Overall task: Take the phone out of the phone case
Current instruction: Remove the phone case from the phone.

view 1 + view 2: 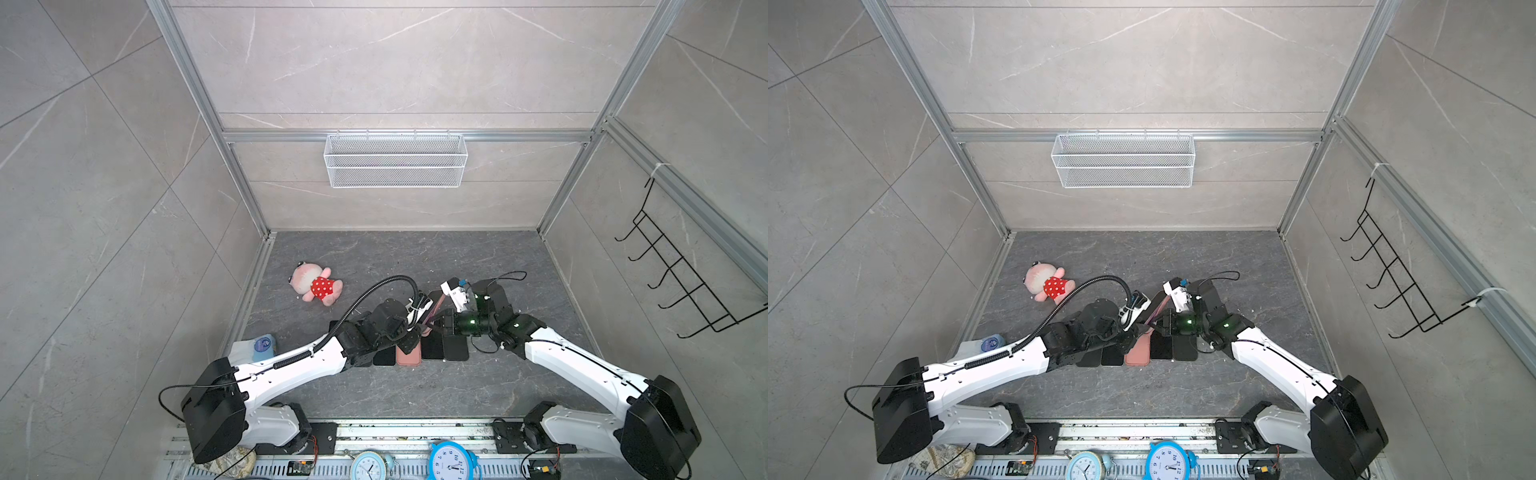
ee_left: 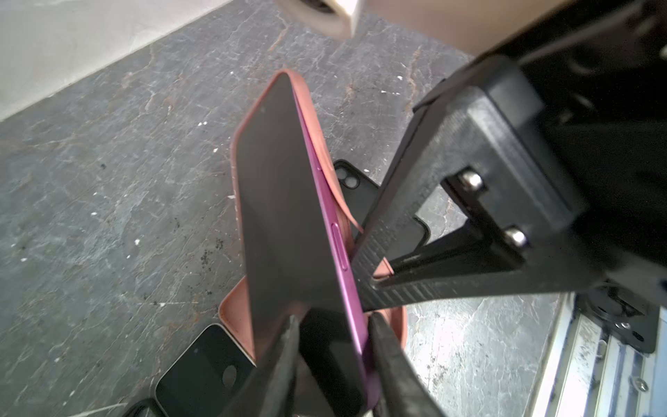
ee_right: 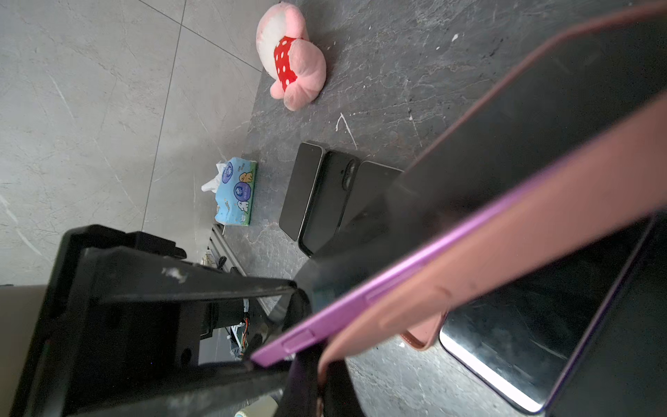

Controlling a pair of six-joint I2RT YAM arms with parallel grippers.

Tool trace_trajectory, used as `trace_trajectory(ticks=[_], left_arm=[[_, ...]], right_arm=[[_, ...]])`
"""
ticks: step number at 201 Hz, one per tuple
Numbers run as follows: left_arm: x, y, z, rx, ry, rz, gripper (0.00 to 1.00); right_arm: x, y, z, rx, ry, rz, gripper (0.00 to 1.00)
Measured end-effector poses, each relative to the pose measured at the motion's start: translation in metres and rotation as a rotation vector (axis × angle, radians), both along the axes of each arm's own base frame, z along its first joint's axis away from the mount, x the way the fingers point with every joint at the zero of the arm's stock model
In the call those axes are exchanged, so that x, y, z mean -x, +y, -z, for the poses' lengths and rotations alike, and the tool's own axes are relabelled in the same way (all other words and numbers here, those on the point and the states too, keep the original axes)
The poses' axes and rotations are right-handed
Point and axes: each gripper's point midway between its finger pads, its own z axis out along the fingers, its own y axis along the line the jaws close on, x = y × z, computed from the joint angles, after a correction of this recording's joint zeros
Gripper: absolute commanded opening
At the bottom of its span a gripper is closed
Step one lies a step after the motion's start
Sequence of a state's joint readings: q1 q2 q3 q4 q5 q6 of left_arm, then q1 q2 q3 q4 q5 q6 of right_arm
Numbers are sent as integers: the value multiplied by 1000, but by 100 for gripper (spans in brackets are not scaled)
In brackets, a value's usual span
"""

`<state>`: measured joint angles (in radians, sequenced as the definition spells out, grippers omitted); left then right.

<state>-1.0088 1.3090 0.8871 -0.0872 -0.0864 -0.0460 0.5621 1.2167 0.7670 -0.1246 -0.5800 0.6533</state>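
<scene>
The left tool (image 2: 335,319) is clamped on the lower end of the purple phone (image 2: 281,202), whose end is caught between its two fingers. The right tool (image 2: 373,276) is closed on a peeled-back strip of the pink phone case (image 2: 326,159), just beside the phone's side button (image 2: 339,245).

The phone is held tilted and raised above the bench (image 1: 415,257), between the two tools. Its far end and one long side are seated in the case rim. Along the other long side the case is pulled away, so that the purple edge is laid bare.

Beneath it, a row of dark phones (image 1: 455,347) with a second pink case (image 1: 409,355) among them is laid flat on the bench. Farther off on the robot's left, a tissue pack (image 1: 262,347) is seen at the bench's edge, and a pink plush toy (image 1: 318,284) in a red dotted dress is laid on its side.

A white wire basket (image 1: 395,160) is hung on the back wall and a black hook rack (image 1: 685,282) on the right wall. Two blue alarm clocks (image 1: 453,461) are placed between the arm bases.
</scene>
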Motion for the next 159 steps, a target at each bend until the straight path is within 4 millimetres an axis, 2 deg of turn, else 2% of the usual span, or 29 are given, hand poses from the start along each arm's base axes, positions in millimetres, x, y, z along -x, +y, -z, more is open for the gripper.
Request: trace_trajectory(ticks=[29, 69, 111, 136, 159], left_arm=[[-4, 3, 1, -45, -52, -22, 8], [-2, 3, 5, -76, -75, -37, 0], [-3, 3, 5, -98, -91, -62, 0], [-4, 4, -3, -117, -107, -98, 0], [-4, 4, -16, -121, -127, -136, 0]], right_arm=[[2, -2, 4, 9, 31, 8, 0], [4, -3, 6, 11, 58, 13, 0], [6, -7, 12, 37, 73, 29, 0], [6, -19, 19, 109, 56, 64, 0], [2, -44, 36, 242, 44, 141, 0]])
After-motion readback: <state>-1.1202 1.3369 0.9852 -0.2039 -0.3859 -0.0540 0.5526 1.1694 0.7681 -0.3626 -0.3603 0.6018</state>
